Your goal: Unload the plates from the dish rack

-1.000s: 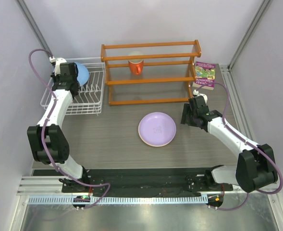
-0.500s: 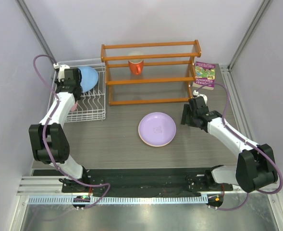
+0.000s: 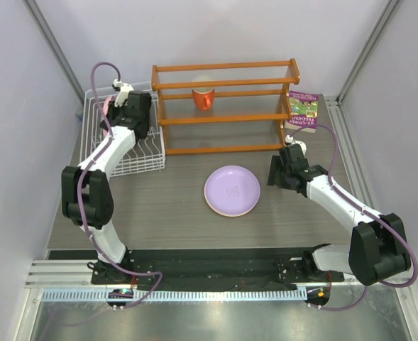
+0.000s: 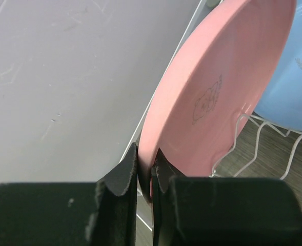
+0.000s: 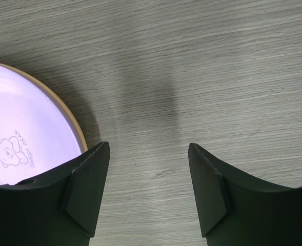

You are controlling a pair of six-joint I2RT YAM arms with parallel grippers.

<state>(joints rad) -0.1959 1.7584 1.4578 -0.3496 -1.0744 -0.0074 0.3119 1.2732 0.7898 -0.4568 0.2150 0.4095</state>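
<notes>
My left gripper is shut on the rim of the pink plate, which stands on edge in the white wire dish rack. The light blue plate stands just behind it. In the top view the left gripper is over the rack at the back left, and only a sliver of the pink plate shows. The lilac plate lies flat mid-table, a tan edge under its rim. My right gripper is open and empty, just right of it.
The orange wooden shelf frame with an orange mug stands at the back, touching the rack's right side. A book lies at the back right. Grey walls close in on the left and right.
The left arm has swung right, and the rack has shifted right against the shelf frame. The blue plate no longer shows in the top view. The right arm has not moved.
</notes>
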